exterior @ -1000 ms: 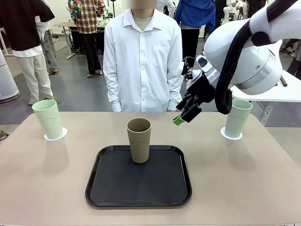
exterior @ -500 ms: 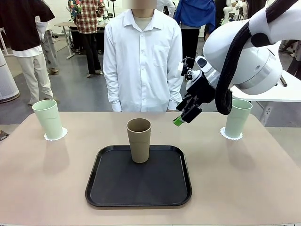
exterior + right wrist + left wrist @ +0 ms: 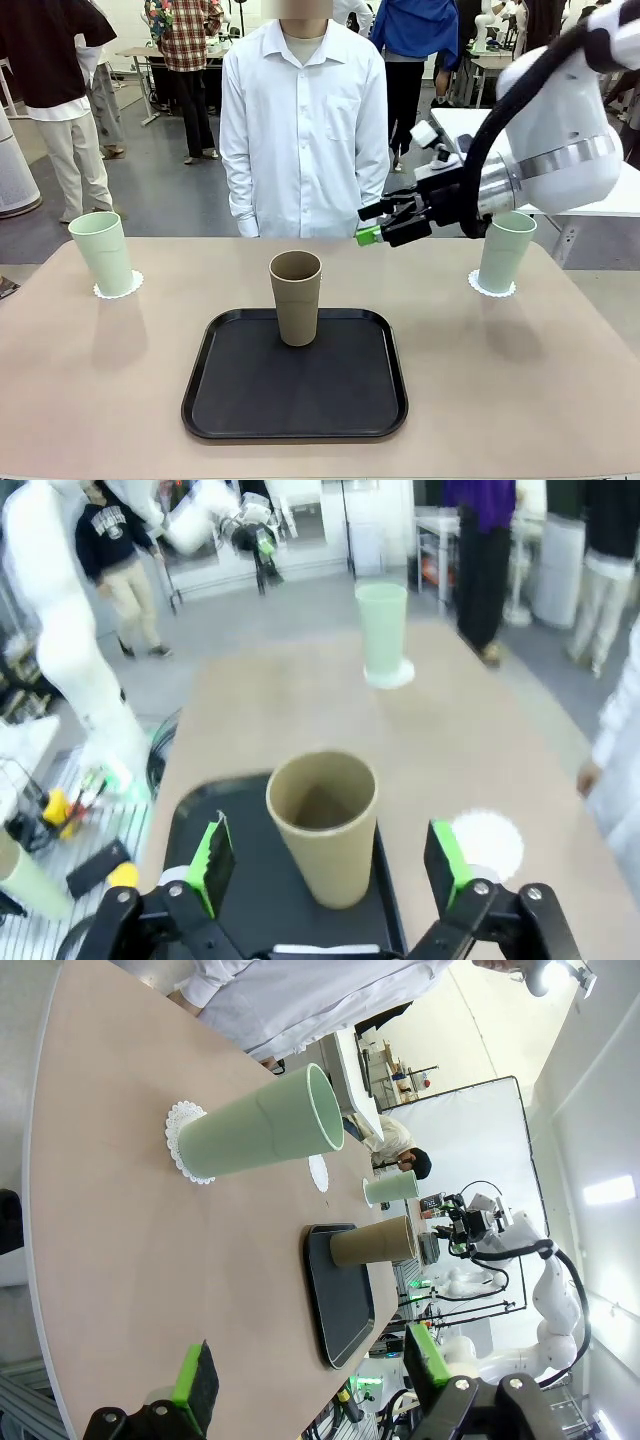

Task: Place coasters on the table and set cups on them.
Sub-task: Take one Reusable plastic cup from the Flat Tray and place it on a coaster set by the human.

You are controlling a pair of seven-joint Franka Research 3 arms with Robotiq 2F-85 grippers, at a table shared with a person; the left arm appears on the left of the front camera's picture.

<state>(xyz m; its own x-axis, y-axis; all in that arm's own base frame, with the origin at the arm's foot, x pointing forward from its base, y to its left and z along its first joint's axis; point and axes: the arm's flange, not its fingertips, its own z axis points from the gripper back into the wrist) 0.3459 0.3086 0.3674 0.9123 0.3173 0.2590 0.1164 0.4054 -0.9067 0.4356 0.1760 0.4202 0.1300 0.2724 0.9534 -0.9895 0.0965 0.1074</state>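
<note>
Two green cups point(image 3: 103, 253) point(image 3: 505, 250) sit on coasters point(image 3: 118, 287); I line my spread, empty right gripper point(image 3: 385, 225) on the brown cup point(image 3: 296, 297), third coaster point(image 3: 487, 842) bare.

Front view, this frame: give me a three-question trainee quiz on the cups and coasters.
1. True or false: the tan cup stands on the black tray.
2. How many mint cups sit on coasters?
3. The right gripper jaws are: A) shut on a cup, B) open and empty.

Key: 1 true. 2 two: left mint cup and right mint cup. 3 B. A bare coaster lies beside the tray.
</note>
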